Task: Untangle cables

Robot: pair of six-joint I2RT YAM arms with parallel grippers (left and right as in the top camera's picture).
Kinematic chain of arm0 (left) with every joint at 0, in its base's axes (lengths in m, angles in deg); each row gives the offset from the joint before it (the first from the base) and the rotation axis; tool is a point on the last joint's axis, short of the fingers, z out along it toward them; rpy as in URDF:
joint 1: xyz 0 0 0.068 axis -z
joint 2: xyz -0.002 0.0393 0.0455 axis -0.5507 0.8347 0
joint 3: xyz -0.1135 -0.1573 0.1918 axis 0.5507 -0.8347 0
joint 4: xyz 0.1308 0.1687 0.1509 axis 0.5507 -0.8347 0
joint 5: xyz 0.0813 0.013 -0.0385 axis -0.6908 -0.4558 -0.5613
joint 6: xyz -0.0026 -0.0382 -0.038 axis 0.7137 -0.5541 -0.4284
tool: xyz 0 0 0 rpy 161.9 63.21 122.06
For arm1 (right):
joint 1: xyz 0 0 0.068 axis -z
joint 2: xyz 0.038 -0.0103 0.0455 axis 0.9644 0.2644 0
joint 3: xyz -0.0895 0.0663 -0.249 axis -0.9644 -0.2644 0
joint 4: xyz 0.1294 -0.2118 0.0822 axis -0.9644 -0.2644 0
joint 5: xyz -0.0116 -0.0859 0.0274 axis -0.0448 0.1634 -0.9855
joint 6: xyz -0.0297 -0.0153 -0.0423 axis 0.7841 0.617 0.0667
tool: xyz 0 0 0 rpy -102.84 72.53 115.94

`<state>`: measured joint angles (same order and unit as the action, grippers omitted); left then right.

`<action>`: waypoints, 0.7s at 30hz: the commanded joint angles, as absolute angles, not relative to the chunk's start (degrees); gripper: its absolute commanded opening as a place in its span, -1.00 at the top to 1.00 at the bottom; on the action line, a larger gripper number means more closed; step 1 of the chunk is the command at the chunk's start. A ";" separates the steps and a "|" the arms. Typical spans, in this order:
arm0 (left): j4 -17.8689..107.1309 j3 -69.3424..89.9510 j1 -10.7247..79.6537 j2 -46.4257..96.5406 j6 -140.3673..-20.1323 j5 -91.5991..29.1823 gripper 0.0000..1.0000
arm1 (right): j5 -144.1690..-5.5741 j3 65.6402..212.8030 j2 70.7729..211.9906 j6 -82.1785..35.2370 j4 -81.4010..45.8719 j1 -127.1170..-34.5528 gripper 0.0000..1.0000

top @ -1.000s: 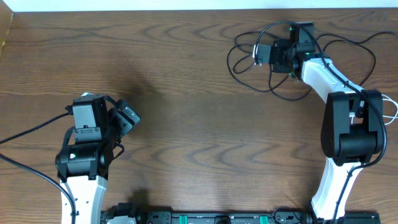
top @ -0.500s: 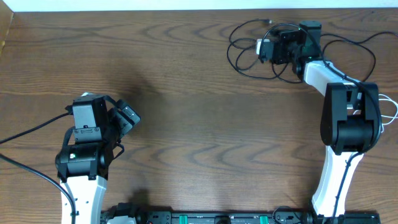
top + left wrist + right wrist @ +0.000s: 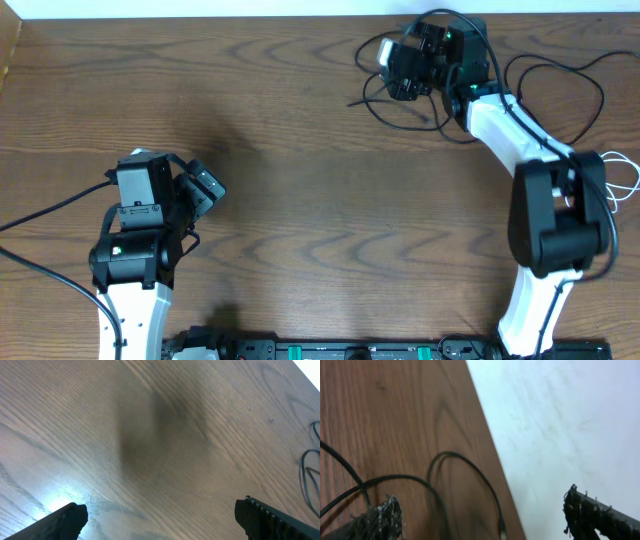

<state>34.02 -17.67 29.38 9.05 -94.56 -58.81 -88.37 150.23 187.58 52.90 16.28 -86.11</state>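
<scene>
- left gripper [image 3: 207, 190] hangs over the near-left part of the brown wooden table [image 3: 330, 150]; its fingers stand wide apart with only bare wood between them.
- from the left wrist view, just a sliver of thin black cable [image 3: 306, 467] shows at the right edge of the picture, so the tangle is well apart from this arm, off to its right and toward the far side.
- the table's middle stretch carries nothing of the task.
- bunched thin black cables [image 3: 400, 108] lie at the far-right of the table, close to its back edge; their loops spread mostly left to right along that edge, with one loose end poking out to the left.
- right gripper [image 3: 400, 68] sits over the left end of this bunch, spread wide and holding nothing; in its wrist view a black loop [image 3: 447, 453] lies flat on the wood just ahead of the fingertips and runs down between them, beside the table's edge.
- judged from this, the right arm is by far the nearer one, and the next grasp turns on dropping onto that loop.
- further right, thin white cord [image 3: 628, 180] peeps out beside the right arm's upright link, apart from the black bunch; its full run is hidden.
</scene>
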 commanded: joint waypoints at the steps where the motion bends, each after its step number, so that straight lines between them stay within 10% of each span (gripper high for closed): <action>1: 33.87 -16.84 29.14 9.27 -93.55 -59.51 -1.00 | -73.70 150.84 183.10 49.27 10.42 -87.45 -0.99; 9: 33.89 -16.84 29.14 9.27 -93.55 -59.51 -1.00 | -68.92 150.84 176.87 51.06 -4.55 -88.67 -0.99; 15: 33.87 -16.84 29.14 9.27 -93.55 -59.51 -1.00 | -71.36 150.60 176.69 73.09 -25.08 -88.50 -0.99; 21: 33.87 -16.84 29.14 9.27 -93.55 -59.51 -1.00 | -71.69 150.62 172.65 75.50 -21.97 -91.42 -0.98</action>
